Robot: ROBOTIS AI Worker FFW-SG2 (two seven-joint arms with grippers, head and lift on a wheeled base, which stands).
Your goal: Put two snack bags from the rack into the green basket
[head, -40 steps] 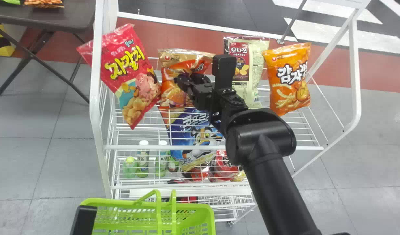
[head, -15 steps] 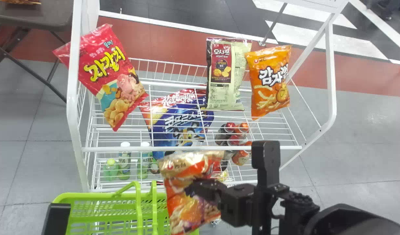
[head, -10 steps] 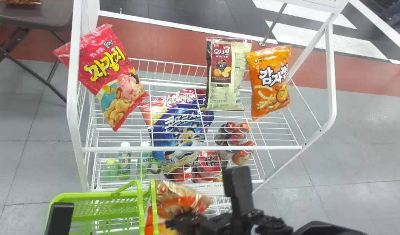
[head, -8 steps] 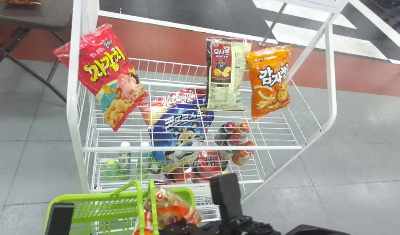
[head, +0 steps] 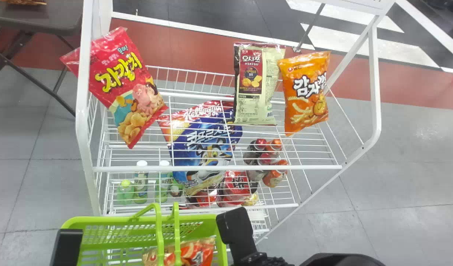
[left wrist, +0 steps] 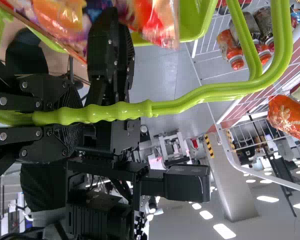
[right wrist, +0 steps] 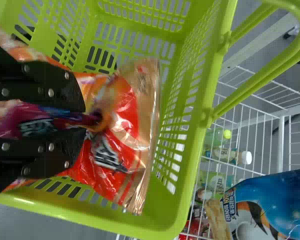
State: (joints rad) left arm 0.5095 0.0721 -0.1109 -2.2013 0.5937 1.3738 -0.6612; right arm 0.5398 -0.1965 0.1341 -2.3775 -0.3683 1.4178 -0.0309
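Right gripper (right wrist: 85,120) is clamping the orange snack bag (right wrist: 110,160) inside the green basket (right wrist: 194,150), gold end jutting beyond its fingertips, basket floor lying beneath the grip! Left gripper (left wrist: 81,116) is clutching the handle (left wrist: 122,110); releasing the bag is looking next.

The red snack bag (head: 117,88) reads "자갈치", the cream bag (head: 254,85) "OSATSU", the orange bag (head: 306,92) "감자", the cereal bag (head: 202,142) "Kellogg's".

Head view: high, facing forward and down onto rack (head: 219,168) and basket (head: 101,220). Left wrist view: close at the handles (head: 160,236), facing past the rack toward ceiling lights (left wrist: 224,231). Right wrist view: close above the basket, facing into it. All share parts of both.
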